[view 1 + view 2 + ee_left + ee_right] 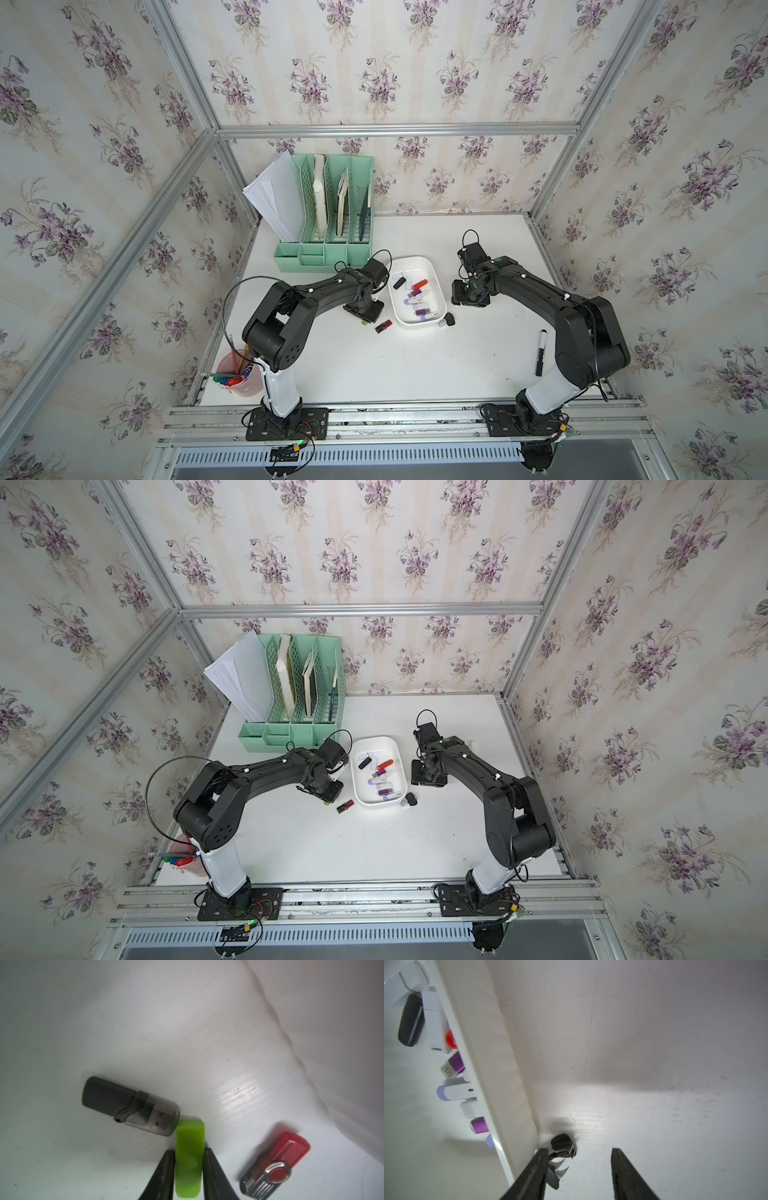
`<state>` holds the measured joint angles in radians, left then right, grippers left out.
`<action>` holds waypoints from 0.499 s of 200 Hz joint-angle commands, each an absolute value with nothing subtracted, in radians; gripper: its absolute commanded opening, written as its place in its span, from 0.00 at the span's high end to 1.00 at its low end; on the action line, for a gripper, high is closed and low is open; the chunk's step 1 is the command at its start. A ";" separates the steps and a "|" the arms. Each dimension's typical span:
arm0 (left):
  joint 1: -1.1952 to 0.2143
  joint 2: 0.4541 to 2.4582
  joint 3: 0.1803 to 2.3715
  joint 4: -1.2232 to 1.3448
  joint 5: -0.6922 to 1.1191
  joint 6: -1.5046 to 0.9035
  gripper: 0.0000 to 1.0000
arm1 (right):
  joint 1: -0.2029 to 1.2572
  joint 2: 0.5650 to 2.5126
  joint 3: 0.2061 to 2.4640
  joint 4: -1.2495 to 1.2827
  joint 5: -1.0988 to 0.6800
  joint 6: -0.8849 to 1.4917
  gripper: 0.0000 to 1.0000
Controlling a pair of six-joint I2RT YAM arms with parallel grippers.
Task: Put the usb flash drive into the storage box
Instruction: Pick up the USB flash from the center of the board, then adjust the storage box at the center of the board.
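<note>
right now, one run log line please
left gripper: shut on small lime-green plastic usb flash drive | right gripper: open, beside shallow white plastic storage box

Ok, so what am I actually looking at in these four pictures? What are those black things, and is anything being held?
The black things are two robot arms, the left arm and the right arm, mounted at a white table. Two pictures look down from overhead. The other two come from a camera on each arm's wrist.

On the table are a white storage box with several USB flash drives inside, a mint file organizer, a pink pen cup, a marker and a red-and-black flash drive.

The left claw grips a green flash drive. The right claw is open and empty, near a black-and-silver flash drive lying beside the box.
</note>
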<state>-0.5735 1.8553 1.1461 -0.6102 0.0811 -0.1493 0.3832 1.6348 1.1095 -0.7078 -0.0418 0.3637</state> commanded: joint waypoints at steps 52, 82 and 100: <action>-0.575 1.854 1.145 -0.668 0.087 -0.161 0.78 | 0.383 1.624 1.104 -0.714 -0.035 0.362 0.46; -0.574 1.804 1.203 -0.744 0.062 -0.156 0.78 | 0.382 1.628 1.100 -0.705 -0.032 0.367 0.46; -0.575 1.775 1.251 -0.795 0.046 -0.158 0.78 | 0.383 1.637 1.098 -0.700 -0.028 0.371 0.46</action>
<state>-0.5755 1.8103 1.2026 -0.7090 0.0772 -0.1566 0.3832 1.6306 1.1004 -0.7071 -0.0414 0.3641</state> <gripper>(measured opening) 0.231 0.540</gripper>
